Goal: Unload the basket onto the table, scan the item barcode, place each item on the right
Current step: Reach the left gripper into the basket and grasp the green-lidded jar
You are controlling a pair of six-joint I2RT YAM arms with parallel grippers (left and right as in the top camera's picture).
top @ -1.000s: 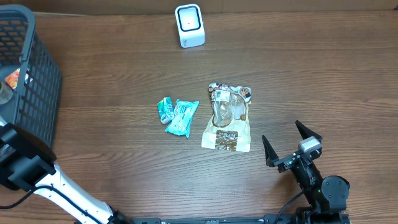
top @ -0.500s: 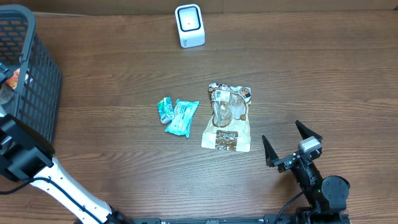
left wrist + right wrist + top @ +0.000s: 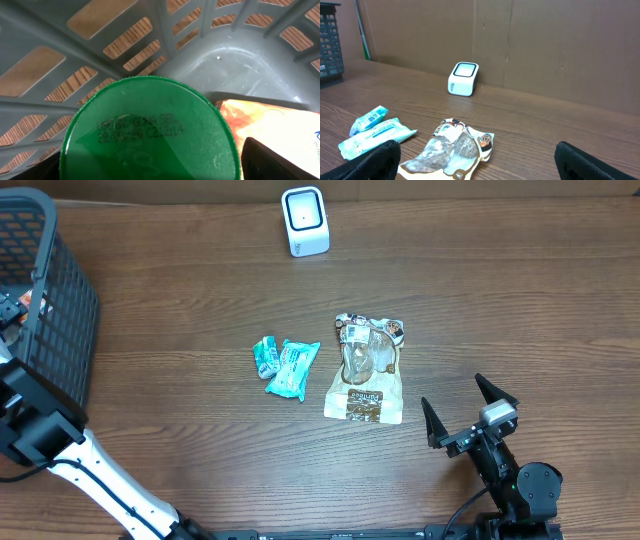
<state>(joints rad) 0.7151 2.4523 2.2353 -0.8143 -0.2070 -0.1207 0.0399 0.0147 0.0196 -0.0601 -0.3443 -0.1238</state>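
In the left wrist view a round green lid point(image 3: 150, 135) with a printed date code fills the space between my left gripper's point(image 3: 150, 167) dark fingers, inside the grey basket point(image 3: 165, 30). The right-hand finger point(image 3: 280, 162) stands a little off the lid's rim, so the gripper is open around it. The white scanner point(image 3: 304, 221) stands at the table's far edge. My right gripper point(image 3: 463, 412) rests open near the front right, holding nothing. From overhead the left gripper is hidden in the basket point(image 3: 60, 300).
A brown snack pouch point(image 3: 366, 368) and two teal packets point(image 3: 285, 365) lie mid-table. An orange packet point(image 3: 270, 117) lies beside the lid in the basket. A cardboard wall point(image 3: 545, 45) backs the table behind the scanner point(image 3: 463, 78).
The left arm has shifted slightly at the basket's edge. The right arm and the things on the table have not moved.
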